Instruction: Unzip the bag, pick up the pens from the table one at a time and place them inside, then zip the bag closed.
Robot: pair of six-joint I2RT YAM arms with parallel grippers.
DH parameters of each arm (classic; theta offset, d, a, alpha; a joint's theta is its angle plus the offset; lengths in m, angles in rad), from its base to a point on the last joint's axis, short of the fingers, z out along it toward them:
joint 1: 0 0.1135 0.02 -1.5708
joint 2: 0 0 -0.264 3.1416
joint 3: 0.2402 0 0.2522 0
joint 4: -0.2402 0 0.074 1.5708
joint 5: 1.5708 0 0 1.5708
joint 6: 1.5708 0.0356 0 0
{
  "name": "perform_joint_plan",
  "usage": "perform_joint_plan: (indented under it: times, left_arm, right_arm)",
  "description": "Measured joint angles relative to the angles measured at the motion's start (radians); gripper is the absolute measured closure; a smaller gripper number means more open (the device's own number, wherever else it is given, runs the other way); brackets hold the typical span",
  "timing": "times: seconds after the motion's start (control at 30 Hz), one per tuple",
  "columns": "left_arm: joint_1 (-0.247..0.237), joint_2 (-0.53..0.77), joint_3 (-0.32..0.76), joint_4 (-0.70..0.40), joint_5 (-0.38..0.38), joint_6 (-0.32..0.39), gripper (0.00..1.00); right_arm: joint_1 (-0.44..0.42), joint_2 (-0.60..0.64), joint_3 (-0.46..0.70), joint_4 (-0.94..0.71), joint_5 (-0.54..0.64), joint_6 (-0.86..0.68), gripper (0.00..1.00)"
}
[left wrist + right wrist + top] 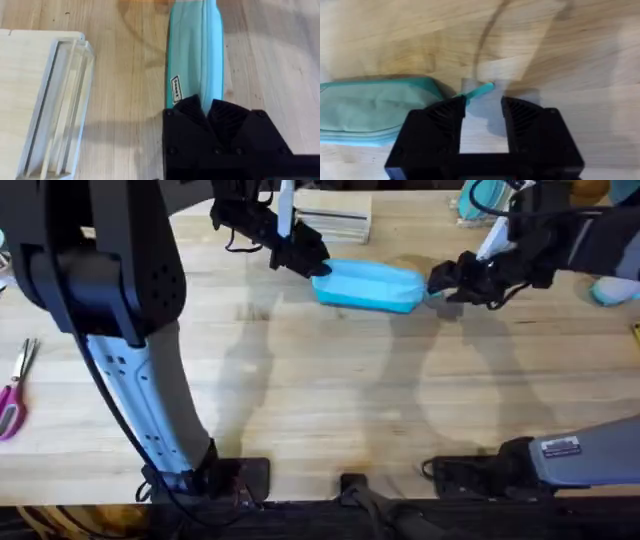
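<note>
Pink-handled scissors (12, 395) lie at the tabletop's (330, 390) left edge. Farther along, the left gripper (310, 262) has its jaws clenched on the left end of the bag (370, 285), which lies flat toward the far side just in front of a white stacked box (335, 220). At the bag's right end, the right gripper (440, 280) holds its jaws released around a small turquoise tab (481, 91).

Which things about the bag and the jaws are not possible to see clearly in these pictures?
- Whether the bag is zipped or unzipped: its left end is hidden by the left gripper in the left wrist view.
- Pens inside the bag: fabric hides them.
- What the turquoise strip near the right gripper is: too small.
</note>
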Motion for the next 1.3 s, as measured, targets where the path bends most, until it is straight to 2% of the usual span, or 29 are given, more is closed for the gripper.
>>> perform_joint_plan:
  times: [0.03,0.2,0.27,0.3,0.33,0.37,0.57,0.83,0.87,1.0,1.03,1.1,1.23,1.3]
  left_arm:
    - [0.003,0.000,0.000,0.000,0.000,0.000,0.959]
    - [0.015,0.000,0.000,0.000,-0.003,0.000,0.959]
    - [0.015,0.000,0.000,0.000,-0.003,0.000,0.959]
    - [0.015,0.000,0.000,0.000,-0.003,0.000,0.959]
    - [0.015,0.000,0.000,0.000,-0.003,0.000,0.959]
    - [0.015,0.000,0.000,0.000,-0.003,0.000,0.959]
    - [0.015,0.000,0.000,0.000,-0.003,0.000,0.959]
    - [0.015,0.000,0.000,0.001,-0.003,0.001,0.940]
    - [0.015,0.000,0.000,0.003,-0.004,0.000,0.850]
    - [0.023,0.000,0.000,0.004,-0.007,0.000,0.211]
    - [0.025,0.000,0.000,0.004,-0.007,0.000,0.078]
    - [0.029,0.000,0.000,0.004,-0.007,-0.003,0.013]
    - [0.031,0.000,0.000,0.008,-0.010,-0.003,0.007]
    - [0.031,0.000,0.000,0.010,-0.013,-0.003,0.006]
  right_arm:
    - [-0.004,-0.007,0.005,-0.006,0.009,-0.005,0.520]
    - [-0.012,-0.094,0.054,-0.071,0.039,-0.039,0.479]
    - [-0.012,-0.155,0.081,-0.097,0.034,-0.048,0.268]
    - [-0.012,-0.190,0.092,-0.109,0.025,-0.050,0.116]
    - [-0.011,-0.223,0.099,-0.122,0.017,-0.056,0.034]
    - [-0.008,-0.257,0.104,-0.138,0.008,-0.058,0.012]
    - [0.058,-0.396,0.109,-0.251,-0.014,-0.066,0.004]
    - [0.117,-0.487,0.110,-0.303,-0.025,-0.070,0.003]
    - [0.117,-0.490,0.109,-0.303,-0.025,-0.070,0.004]
    - [0.117,-0.490,0.109,-0.308,-0.025,-0.070,0.004]
    - [0.117,-0.489,0.109,-0.308,-0.025,-0.070,0.004]
    - [0.117,-0.489,0.109,-0.308,-0.025,-0.070,0.004]
    - [0.117,-0.490,0.109,-0.308,-0.007,-0.074,0.004]
    - [0.118,-0.490,0.109,-0.308,0.038,-0.102,0.004]
